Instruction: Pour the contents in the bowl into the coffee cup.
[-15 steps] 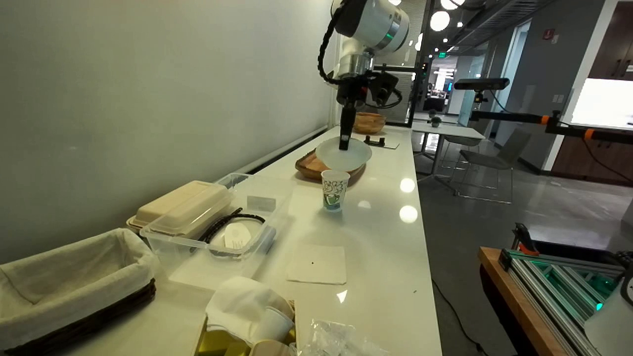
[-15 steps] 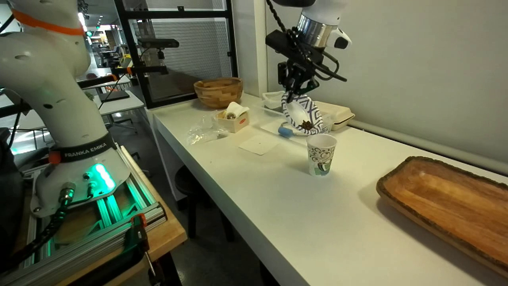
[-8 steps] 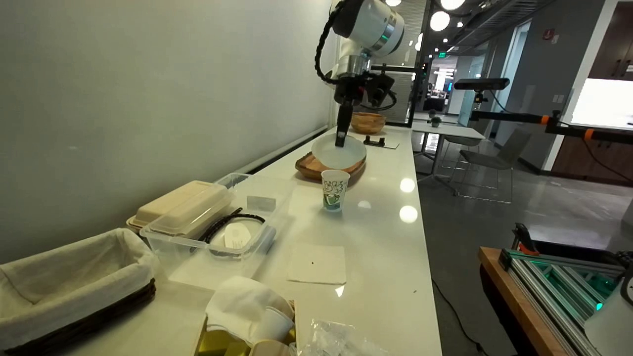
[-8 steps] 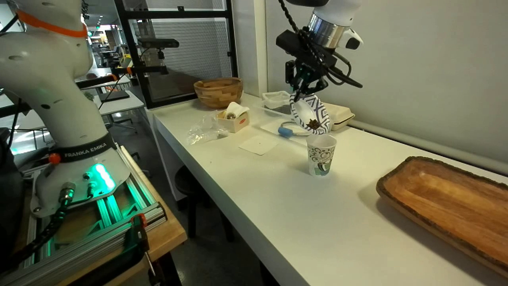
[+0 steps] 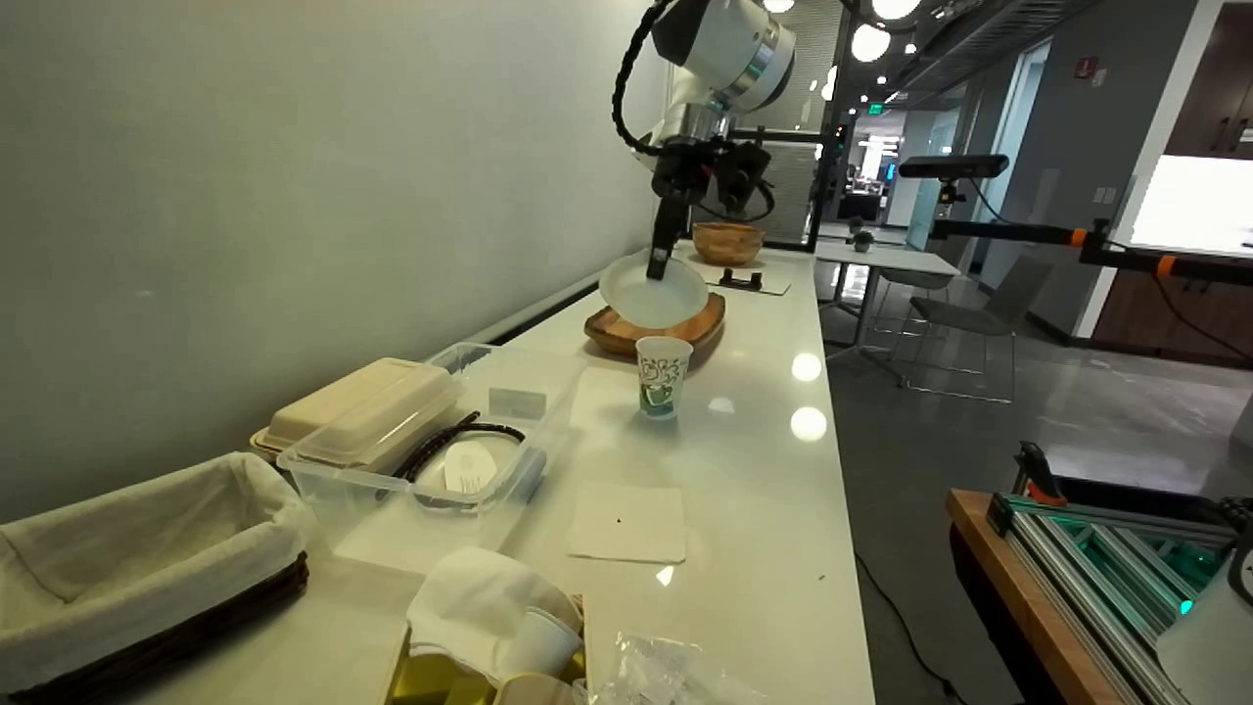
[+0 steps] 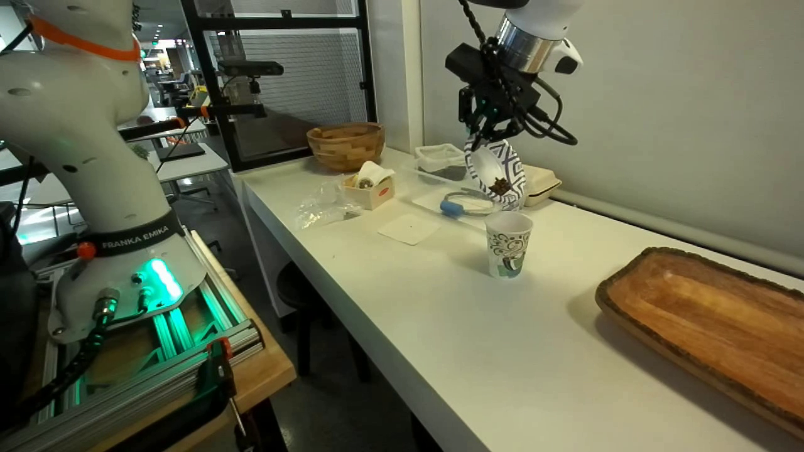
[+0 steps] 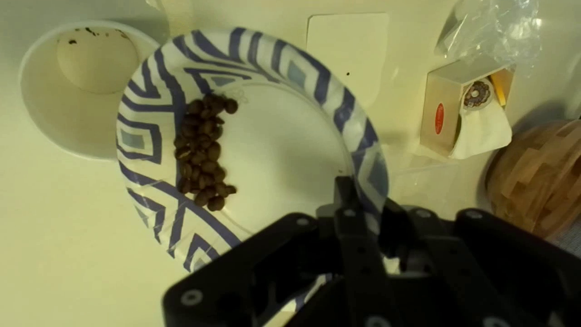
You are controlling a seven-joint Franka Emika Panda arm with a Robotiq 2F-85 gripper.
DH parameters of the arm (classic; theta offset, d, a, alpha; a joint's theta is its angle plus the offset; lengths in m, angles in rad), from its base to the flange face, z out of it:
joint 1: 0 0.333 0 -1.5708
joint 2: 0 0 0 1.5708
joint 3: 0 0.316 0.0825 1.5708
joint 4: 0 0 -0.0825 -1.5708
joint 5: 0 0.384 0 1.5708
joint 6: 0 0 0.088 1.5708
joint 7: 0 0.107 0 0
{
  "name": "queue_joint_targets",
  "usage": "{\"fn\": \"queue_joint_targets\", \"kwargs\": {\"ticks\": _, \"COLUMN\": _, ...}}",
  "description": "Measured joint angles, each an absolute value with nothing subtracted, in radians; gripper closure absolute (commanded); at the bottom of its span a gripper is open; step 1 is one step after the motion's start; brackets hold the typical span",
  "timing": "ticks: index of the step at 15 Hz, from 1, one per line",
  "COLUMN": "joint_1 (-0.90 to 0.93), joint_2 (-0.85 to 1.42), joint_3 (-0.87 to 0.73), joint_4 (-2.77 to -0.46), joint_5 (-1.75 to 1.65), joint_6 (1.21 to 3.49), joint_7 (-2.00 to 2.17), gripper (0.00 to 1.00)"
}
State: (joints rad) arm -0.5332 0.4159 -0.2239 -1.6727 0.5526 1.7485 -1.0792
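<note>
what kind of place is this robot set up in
Probably an office, perhaps its break area: a long counter, a table with chairs behind, and a green exit sign farther back.

Beans [image 7: 200, 152] in the bowl [image 7: 272, 145], coffee cup [image 7: 72, 109] left of it in wrist view.

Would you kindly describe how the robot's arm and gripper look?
The arm is white and rounded, with an orange band, black FRANKA EMIKA collar and silver ring; a black cable loops beside it. The gripper is black, dotted with pale screws.
</note>
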Motion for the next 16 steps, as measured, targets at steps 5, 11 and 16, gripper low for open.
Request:
{"fn": "queue_joint_targets", "kwargs": {"ticks": 5, "joint_1": -0.557, "joint_2": 0.44, "joint_3": -0.216, "joint_4": -1.658, "joint_5": 0.623, "joint_6": 1.719, "joint_7": -1.081, "gripper": 0.98}}
{"fn": "queue_joint_targets", "kwargs": {"ticks": 11, "joint_1": -0.577, "joint_2": 0.449, "joint_3": -0.216, "joint_4": -1.658, "joint_5": 0.684, "joint_6": 1.719, "joint_7": -1.062, "gripper": 0.98}}
{"fn": "queue_joint_targets", "kwargs": {"ticks": 16, "joint_1": -0.588, "joint_2": 0.449, "joint_3": -0.216, "joint_4": -1.662, "joint_5": 0.723, "joint_6": 1.719, "joint_7": -1.05, "gripper": 0.98}}
